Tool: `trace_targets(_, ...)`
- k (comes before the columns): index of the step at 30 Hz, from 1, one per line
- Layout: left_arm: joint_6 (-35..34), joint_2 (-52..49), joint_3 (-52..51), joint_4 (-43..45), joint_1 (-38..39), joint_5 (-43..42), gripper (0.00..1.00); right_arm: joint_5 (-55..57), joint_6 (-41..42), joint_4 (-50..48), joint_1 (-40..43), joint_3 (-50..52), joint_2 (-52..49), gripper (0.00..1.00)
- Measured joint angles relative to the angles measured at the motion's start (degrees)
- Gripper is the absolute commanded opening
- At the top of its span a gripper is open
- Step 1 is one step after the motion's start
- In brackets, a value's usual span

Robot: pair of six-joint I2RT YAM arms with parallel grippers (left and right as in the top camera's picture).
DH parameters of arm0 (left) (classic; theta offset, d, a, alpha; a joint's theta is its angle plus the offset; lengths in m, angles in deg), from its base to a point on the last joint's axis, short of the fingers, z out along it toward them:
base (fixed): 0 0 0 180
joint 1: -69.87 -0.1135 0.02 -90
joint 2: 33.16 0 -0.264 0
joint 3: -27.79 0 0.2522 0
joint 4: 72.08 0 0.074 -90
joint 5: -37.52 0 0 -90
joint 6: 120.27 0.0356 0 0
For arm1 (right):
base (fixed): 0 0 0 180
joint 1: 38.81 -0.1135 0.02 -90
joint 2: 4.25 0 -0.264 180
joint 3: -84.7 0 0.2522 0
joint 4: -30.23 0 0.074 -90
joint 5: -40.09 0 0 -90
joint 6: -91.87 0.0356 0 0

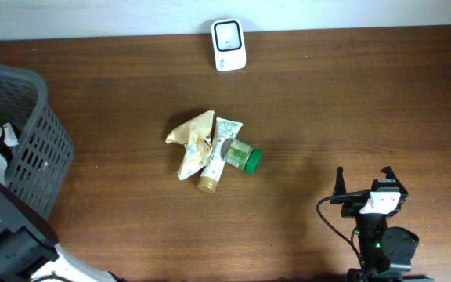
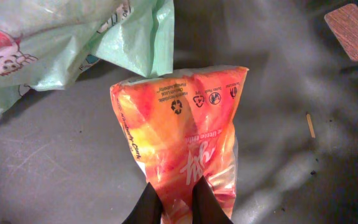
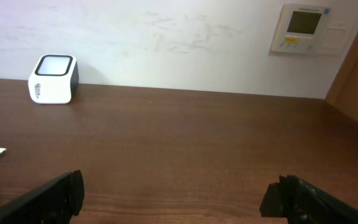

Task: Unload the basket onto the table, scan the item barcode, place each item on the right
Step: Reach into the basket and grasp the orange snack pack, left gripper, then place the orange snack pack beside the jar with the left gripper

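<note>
Since the barcode must face the scanner, L gripper is pinched shut on the near edge of the orange pouch (seemingly inside the grey basket), prob. to lift it out; R gripper hangs wide open, empty. Brown wood table, white wall w/ thermostat panel.

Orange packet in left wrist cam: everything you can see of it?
The orange packet is a glossy, crinkled orange-and-yellow plastic pouch, with recycling symbols near its far edge and white lettering lower down. It sits over a dark grey surface, its far corner by a pale green bag. The left fingers pinch its near end.
</note>
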State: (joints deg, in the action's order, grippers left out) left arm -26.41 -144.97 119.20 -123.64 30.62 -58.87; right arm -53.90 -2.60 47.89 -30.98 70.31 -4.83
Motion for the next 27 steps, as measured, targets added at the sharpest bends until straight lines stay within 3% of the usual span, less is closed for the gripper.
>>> trace_targets(25,0.0,0.0,0.0,-0.3,0.0,0.4,0.00,0.0,0.0,0.0,0.0,0.0,0.0,0.98)
trace_targets(26,0.0,0.0,0.0,-0.3,0.0,0.4,0.13,0.0,0.0,0.0,0.0,0.0,0.0,0.98)
trace_targets(27,0.0,0.0,0.0,-0.2,0.0,0.4,0.36,0.0,0.0,0.0,0.0,0.0,0.0,0.98)
